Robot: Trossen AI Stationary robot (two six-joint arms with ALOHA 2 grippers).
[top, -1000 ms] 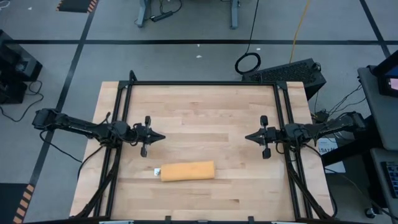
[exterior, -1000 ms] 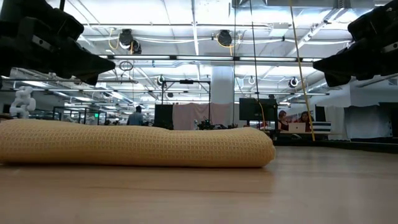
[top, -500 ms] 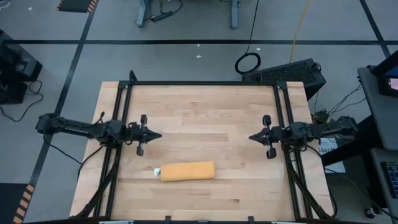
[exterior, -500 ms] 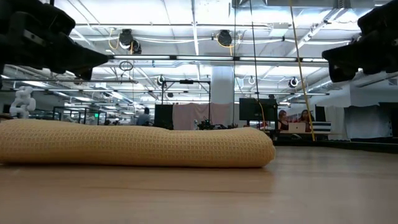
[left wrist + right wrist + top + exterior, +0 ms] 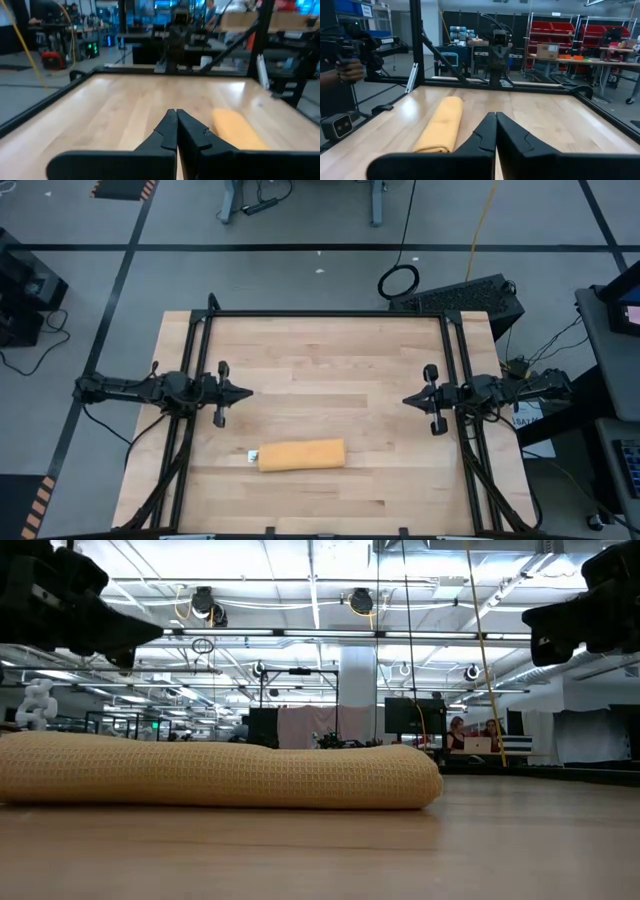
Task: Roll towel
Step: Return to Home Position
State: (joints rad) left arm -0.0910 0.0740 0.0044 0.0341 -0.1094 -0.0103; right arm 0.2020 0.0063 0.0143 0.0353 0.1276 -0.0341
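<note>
Currently, towel lies rolled on table, near side; left gripper and right gripper hover closed, well apart.

Table: rectangular light wood plank top. A black metal frame runs along the top edge in the high view and down both sides. On the surface is a mustard-yellow waffle-weave towel, rolled into a short log. It lies flat towards the bottom edge in the high view, a bit left of centre, long axis parallel to that edge. A small white tag sticks out at its left end, on the wood. Low view: the roll rests directly on the boards, one end rounded, the other cut off by the picture edge. The towel sits apart from the side rails.
</note>
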